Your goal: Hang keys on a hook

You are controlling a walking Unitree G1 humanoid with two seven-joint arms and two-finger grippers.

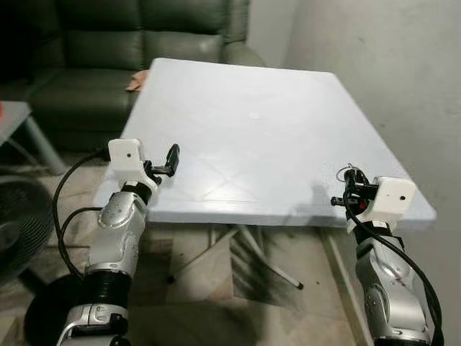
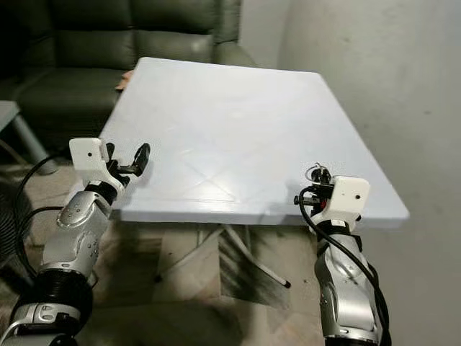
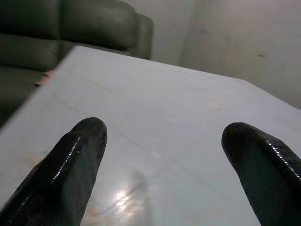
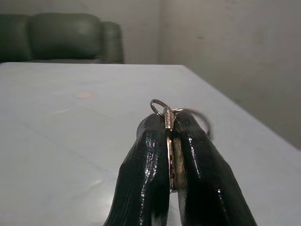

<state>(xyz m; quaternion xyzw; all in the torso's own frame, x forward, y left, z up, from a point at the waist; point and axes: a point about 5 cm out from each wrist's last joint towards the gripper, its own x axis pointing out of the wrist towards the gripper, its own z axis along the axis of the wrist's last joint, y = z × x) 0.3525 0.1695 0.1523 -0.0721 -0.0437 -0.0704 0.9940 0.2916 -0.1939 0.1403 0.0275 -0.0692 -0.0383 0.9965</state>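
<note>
My right gripper hovers over the near right corner of the white table. It is shut on a flat metal key, pinched edge-on between the two black fingers. The key ring and a second loop stick out past the fingertips. My left gripper is held at the table's near left edge, open, with nothing between its fingers; bare tabletop shows through the gap.
A dark green sofa stands behind the table. A plain grey wall runs along the right side. A fan and a grey side table are on the left. Something small and brown lies by the table's far left edge.
</note>
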